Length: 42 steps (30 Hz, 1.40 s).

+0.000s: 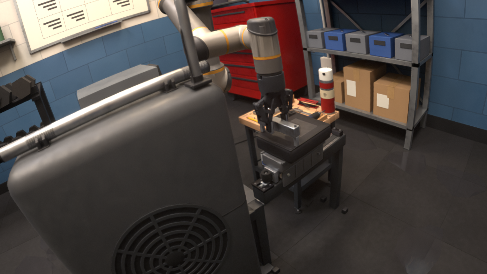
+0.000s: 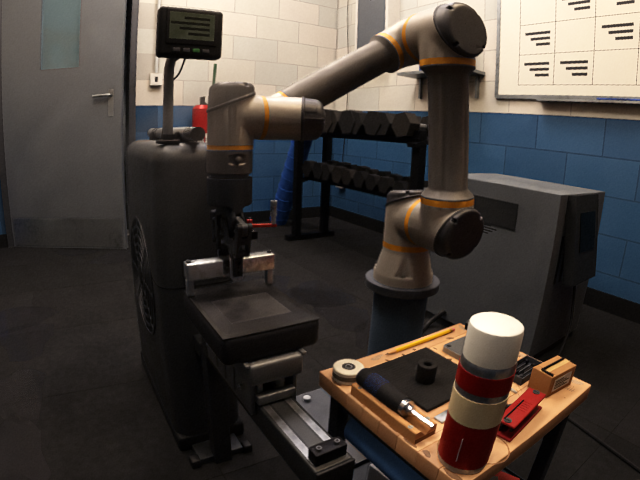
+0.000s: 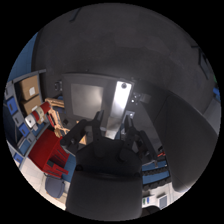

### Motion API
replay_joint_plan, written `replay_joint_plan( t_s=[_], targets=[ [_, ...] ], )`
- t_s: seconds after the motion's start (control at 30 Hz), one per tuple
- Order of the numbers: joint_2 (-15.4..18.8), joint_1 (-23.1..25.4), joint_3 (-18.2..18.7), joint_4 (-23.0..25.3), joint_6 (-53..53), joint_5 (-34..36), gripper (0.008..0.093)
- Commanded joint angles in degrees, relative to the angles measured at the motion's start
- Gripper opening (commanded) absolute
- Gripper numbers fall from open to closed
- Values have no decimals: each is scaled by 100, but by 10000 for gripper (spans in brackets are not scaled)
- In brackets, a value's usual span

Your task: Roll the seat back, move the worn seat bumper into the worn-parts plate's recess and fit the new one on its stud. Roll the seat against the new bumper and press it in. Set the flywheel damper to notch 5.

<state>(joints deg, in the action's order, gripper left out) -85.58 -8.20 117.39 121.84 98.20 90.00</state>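
Note:
The seat's metal handle bar runs across the front end of the dark seat pad, and my open gripper straddles it, holding nothing. The seat sits on its rail close to the flywheel housing. A black bumper stands on the rail end below the seat. Another black bumper stands on the dark plate on the wooden tray.
The flywheel housing stands right beside my gripper, with a long bar along its top. The tray holds a screwdriver, a tape roll and a tall red-and-white can. Shelving stands beyond.

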Motion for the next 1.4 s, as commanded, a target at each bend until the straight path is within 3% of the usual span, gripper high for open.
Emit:
replay_joint_plan(
  t_s=[0.0,0.17,0.97,1.37],
  targets=[
    [-3,0,-2,3,0,0,580],
    [-2,0,-1,3,0,0,570],
    [-2,0,-1,3,0,0,90],
    [6,60,-9,4,-60,0,80]
  ],
)
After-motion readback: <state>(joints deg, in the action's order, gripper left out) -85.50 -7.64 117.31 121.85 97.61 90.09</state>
